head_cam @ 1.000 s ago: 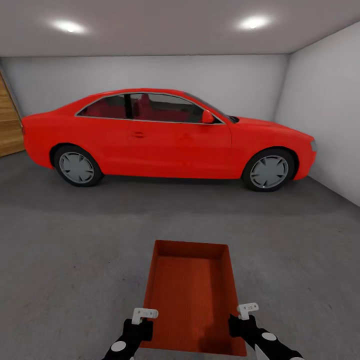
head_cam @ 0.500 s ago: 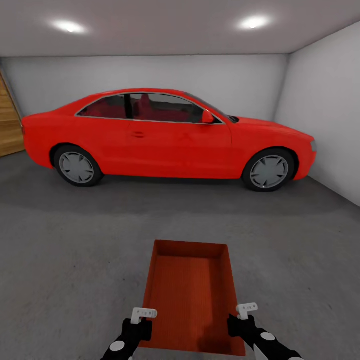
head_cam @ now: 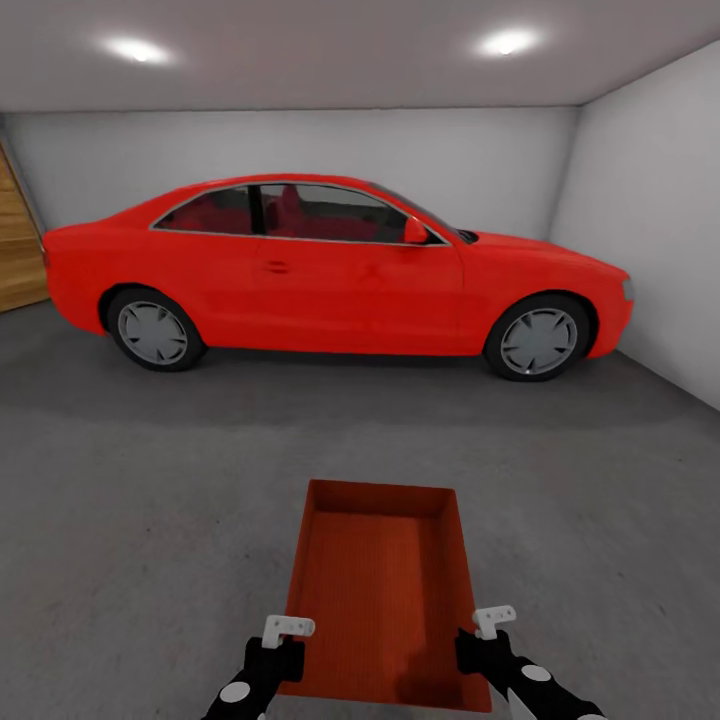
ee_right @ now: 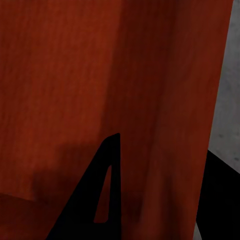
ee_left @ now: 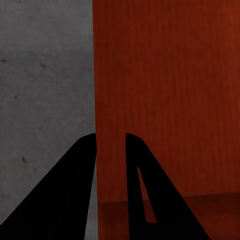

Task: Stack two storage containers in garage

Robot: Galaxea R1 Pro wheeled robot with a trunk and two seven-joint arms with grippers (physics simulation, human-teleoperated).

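One bin (head_cam: 385, 600) in garage, both grippers, left (head_cam: 287, 640) and right (head_cam: 487, 632), clamped on its side walls; floor (head_cam: 150, 520) placement, second bin, stacking pending.

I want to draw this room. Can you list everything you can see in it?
car: one, red, parked side-on across the far side of the floor.
bin: one, orange-red, no lid, nothing inside, low and near, in front of the car, between the two grippers.
floor: dark grey, under everything.
walls: white, behind the car and on the right.
door: wood-panelled, at the far left edge.
ceiling lights: two, white, overhead.
left gripper: one, black with a white bracket, pinching the bin's left wall.
right gripper: one, same colours, pinching the bin's right wall.
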